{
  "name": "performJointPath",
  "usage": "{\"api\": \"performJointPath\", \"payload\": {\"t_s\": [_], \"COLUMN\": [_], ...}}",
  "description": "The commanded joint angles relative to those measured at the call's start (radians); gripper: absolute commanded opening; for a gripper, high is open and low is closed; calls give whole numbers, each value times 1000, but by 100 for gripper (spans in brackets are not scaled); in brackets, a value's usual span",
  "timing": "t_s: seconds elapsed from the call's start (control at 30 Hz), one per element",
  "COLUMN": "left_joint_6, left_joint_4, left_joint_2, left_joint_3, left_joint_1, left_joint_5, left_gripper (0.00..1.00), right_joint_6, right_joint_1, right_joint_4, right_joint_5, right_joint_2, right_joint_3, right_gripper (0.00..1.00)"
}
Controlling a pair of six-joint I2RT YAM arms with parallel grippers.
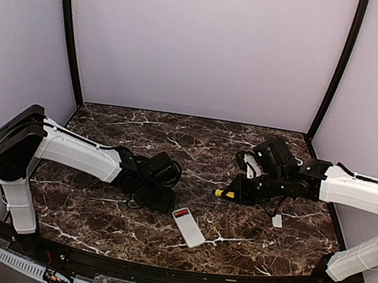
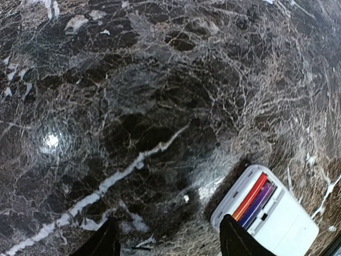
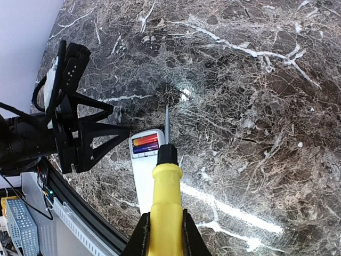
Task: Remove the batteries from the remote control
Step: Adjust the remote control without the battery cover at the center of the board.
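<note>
1. Table (image 1: pixel 176 129): dark marble, white veins, glossy.
2. Small flat white cover (image 1: pixel 277 221): lying on the table, right side.
3. The yellow-handled screwdriver (image 3: pixel 166 202): raised, thin shaft pointing left.
4. Pale lilac walls (image 1: pixel 203 44) on the left, far and right sides.

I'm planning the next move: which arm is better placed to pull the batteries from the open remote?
Probably left: the left gripper is open and empty beside the remote, its batteries exposed; the right gripper is shut on the yellow screwdriver.

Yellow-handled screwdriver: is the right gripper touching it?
Touching. The right wrist view shows the right gripper shut on the yellow-handled screwdriver, squeezing both sides of its handle.
</note>
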Motion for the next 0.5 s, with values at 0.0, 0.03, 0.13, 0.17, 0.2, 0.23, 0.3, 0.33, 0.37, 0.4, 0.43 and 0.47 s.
{"api": "performJointPath", "payload": {"t_s": [0.0,0.03,0.13,0.17,0.2,0.23,0.3,0.33,0.37,0.4,0.43,0.47], "left_joint_6": [-60,-63,-77,-84,-105,-115,-162,-206,-226,-266,-300,-311], "left_joint_4": [87,90,75,63,59,63,105,128,183,224,238,259], "left_joint_2": [3,-4,-27,-40,-47,-61,-82,-88,-96,-96,-97,-96], "left_joint_3": [-27,-27,-22,-20,-20,-22,-45,-72,-87,-112,-127,-133], "left_joint_1": [28,29,32,32,32,32,32,31,31,32,32,31], "left_joint_5": [50,59,83,91,111,132,199,246,272,310,324,342], "left_gripper": [62,61,61,61,61,61,61,61,61,61,61,61], "right_joint_6": [-20,-23,-19,-15,-12,-3,14,21,26,31,33,35], "right_joint_1": [-5,-5,0,0,0,0,0,1,2,2,3,3], "right_joint_4": [8,7,23,28,30,29,25,26,28,30,33,35], "right_joint_5": [-21,-22,-31,-35,-41,-43,-45,-47,-47,-43,-38,-32], "right_joint_2": [2,-5,-28,-31,-32,-30,-29,-32,-38,-46,-56,-65], "right_joint_3": [10,5,-27,-37,-47,-53,-66,-72,-79,-85,-91,-96], "right_gripper": [0,0,0,0,0,0,0,0,0,0,0,0]}}
